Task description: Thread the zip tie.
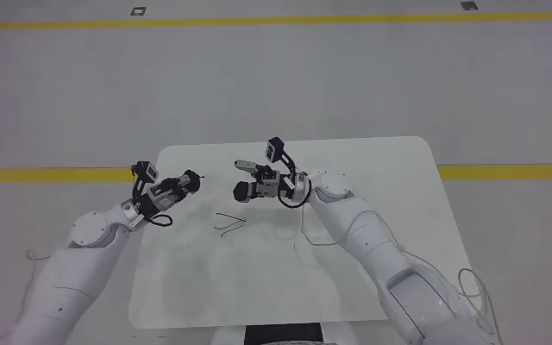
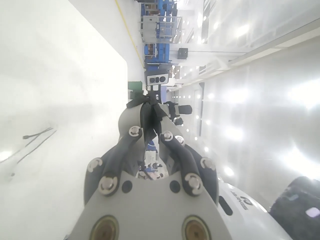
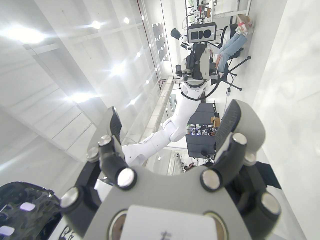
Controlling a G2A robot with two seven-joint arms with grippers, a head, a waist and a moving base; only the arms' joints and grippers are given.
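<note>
My left gripper [image 1: 191, 182] hovers over the left part of the white table [image 1: 362, 285], shut on a black zip tie [image 1: 197, 178]. In the left wrist view the zip tie [image 2: 143, 101] sticks out bent from between the closed fingertips of that gripper [image 2: 150, 116]. My right gripper [image 1: 241, 178] faces it from a short way to the right, open with nothing between its fingers. In the right wrist view the right gripper [image 3: 170, 118] stands wide open and the left gripper [image 3: 197, 63] is farther off, straight ahead.
Two thin black zip ties [image 1: 229, 222] lie loose on the table in front of the grippers, also seen as zip ties [image 2: 37, 138] in the left wrist view. A yellow floor line [image 1: 276, 21] runs beyond the table's far edge.
</note>
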